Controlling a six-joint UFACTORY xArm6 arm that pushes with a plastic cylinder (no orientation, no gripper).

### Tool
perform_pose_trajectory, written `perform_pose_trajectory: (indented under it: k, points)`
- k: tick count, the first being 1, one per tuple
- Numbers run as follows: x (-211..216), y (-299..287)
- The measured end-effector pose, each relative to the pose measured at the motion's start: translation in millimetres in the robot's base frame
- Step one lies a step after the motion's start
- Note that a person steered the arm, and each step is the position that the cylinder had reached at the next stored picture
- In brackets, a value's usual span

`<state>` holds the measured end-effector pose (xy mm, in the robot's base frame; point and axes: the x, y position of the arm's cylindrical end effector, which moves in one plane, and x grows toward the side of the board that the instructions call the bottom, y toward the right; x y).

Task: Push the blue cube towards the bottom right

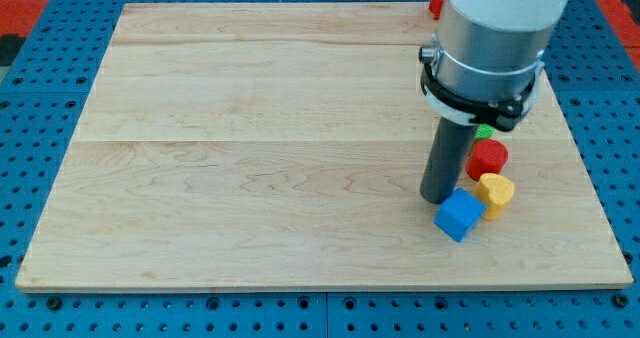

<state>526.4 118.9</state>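
The blue cube (459,215) lies on the wooden board (250,158) near the view's bottom right. My tip (436,198) is down on the board just to the upper left of the blue cube, touching or almost touching it. A yellow block (496,193) sits against the cube's upper right side. A red round block (489,158) lies just above the yellow one.
A green block (484,132) shows only as a sliver behind the arm's collar. Another red block (437,0) sits at the board's top edge, partly hidden by the arm. The board's right edge (590,178) is close to the blocks. A blue pegboard surrounds the board.
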Motion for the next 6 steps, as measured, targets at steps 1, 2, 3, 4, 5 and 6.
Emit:
perform_pose_trajectory:
  k: [1,2,3,4,5,6]
  points:
    - [20,11]
    - [24,17]
    - [27,-8]
    - [38,-13]
    - [53,30]
    - [64,57]
